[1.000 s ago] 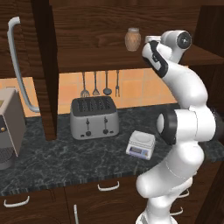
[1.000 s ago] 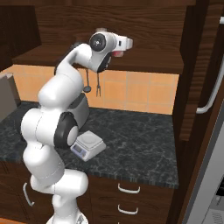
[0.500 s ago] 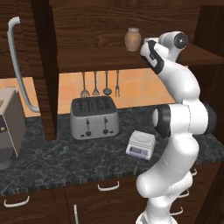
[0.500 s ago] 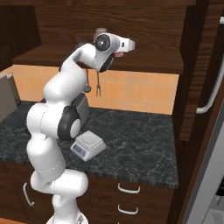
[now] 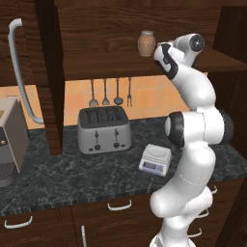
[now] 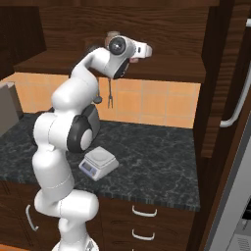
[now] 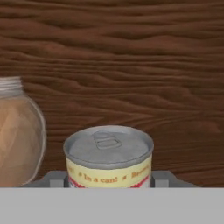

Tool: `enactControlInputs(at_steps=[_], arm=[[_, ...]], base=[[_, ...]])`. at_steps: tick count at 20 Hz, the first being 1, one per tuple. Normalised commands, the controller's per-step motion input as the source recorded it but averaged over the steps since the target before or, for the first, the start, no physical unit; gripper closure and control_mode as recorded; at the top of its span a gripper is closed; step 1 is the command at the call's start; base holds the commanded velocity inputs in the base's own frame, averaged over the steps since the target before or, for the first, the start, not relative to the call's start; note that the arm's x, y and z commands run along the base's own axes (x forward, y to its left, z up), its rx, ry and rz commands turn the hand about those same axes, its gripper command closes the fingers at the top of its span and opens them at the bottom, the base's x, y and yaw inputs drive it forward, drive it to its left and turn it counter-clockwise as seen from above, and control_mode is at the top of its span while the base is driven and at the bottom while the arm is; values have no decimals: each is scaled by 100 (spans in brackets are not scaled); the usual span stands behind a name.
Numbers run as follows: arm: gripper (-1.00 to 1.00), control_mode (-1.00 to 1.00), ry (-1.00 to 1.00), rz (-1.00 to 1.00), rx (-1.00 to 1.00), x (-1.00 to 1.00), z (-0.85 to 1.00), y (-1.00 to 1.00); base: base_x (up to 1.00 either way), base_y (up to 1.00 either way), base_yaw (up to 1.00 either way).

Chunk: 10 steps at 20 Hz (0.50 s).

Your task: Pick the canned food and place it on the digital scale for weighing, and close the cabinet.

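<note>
Your hand view puts the can [image 7: 109, 156] dead centre between the grey finger pads [image 7: 53, 178], which press its two sides; the gripper [image 7: 109, 179] is clenched on the can. Its silvery pull-tab lid and yellow label face you, with the jar [image 7: 17, 135] just left of it against the wood back wall. From the left base view you see the jar [image 5: 146, 43] on the cabinet [image 5: 120, 29] shelf, the arm's wrist covering the can. The scale [image 5: 155, 158] sits on the counter [image 5: 72, 169], right of the toaster [image 5: 104, 129]. In the right base view the scale [image 6: 98, 163] lies near the arm's base. The can's lower half is cut off.
</note>
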Motion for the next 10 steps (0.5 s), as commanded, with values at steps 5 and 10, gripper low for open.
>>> enactControlInputs(at_steps=[5,10], arm=[[100,-100,-10,0,0,-50,0,0],[100,-100,-17,0,0,-100,0,26]], base=[[0,0,0],[0,0,0]])
